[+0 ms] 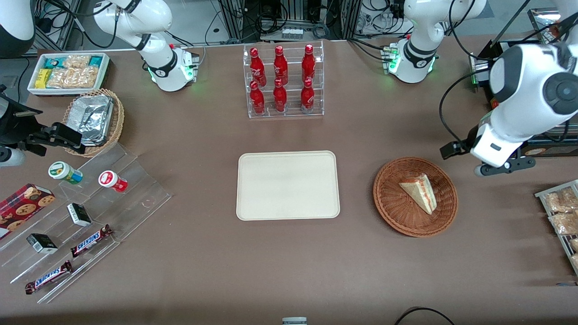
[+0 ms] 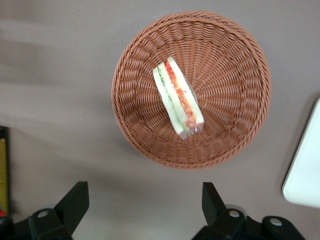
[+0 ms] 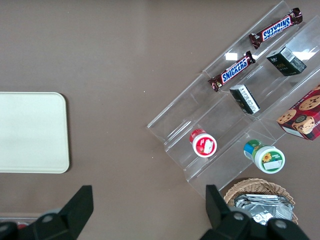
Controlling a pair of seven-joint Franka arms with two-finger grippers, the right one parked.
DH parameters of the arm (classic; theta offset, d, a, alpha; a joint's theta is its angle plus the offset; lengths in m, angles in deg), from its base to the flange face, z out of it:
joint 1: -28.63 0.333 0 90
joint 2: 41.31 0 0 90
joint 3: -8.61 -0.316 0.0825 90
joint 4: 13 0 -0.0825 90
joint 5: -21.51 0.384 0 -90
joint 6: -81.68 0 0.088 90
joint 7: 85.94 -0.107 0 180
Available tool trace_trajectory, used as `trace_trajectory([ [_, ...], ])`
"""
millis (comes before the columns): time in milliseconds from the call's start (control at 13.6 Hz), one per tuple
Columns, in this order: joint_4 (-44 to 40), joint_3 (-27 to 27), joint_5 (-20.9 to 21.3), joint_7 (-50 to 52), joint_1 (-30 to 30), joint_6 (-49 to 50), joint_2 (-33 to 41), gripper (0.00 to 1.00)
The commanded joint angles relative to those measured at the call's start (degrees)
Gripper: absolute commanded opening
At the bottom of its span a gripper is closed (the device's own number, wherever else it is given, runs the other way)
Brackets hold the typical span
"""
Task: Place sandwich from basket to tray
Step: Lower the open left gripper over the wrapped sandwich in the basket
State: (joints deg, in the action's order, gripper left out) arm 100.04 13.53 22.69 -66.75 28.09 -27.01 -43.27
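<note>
The sandwich (image 1: 420,192), a pale bread wedge with red-orange and green filling, lies in the round reddish-brown wicker basket (image 1: 397,212). The cream-beige tray (image 1: 287,185) lies flat and bare beside the basket, toward the parked arm's end. My left gripper (image 1: 482,169) hovers above the table just outside the basket's rim, toward the working arm's end and slightly farther from the front camera. In the left wrist view the gripper (image 2: 144,192) is open wide and empty, short of the basket (image 2: 235,115), with the sandwich (image 2: 177,97) inside it and a corner of the tray (image 2: 305,170) showing.
A clear rack of red bottles (image 1: 285,81) stands farther back than the tray. A white bin of snacks (image 1: 67,72), a tan basket with foil trays (image 1: 92,119) and a clear stepped display (image 1: 86,216) sit toward the parked arm's end. A rack of snack packs (image 1: 562,216) stands at the working arm's end.
</note>
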Motion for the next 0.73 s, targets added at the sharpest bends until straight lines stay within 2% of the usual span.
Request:
trace_trajectory([
  [0, 1.04, 0.35, 0.67, 7.85, -0.33, -3.8, -2.6, 1.0],
  [367, 0.69, 0.7, 0.75, 15.33, -1.21, -7.4, -10.24, 1.0],
  [661, 0.69, 0.7, 0.75, 16.31, -2.0, -11.88, -14.73, 1.0],
])
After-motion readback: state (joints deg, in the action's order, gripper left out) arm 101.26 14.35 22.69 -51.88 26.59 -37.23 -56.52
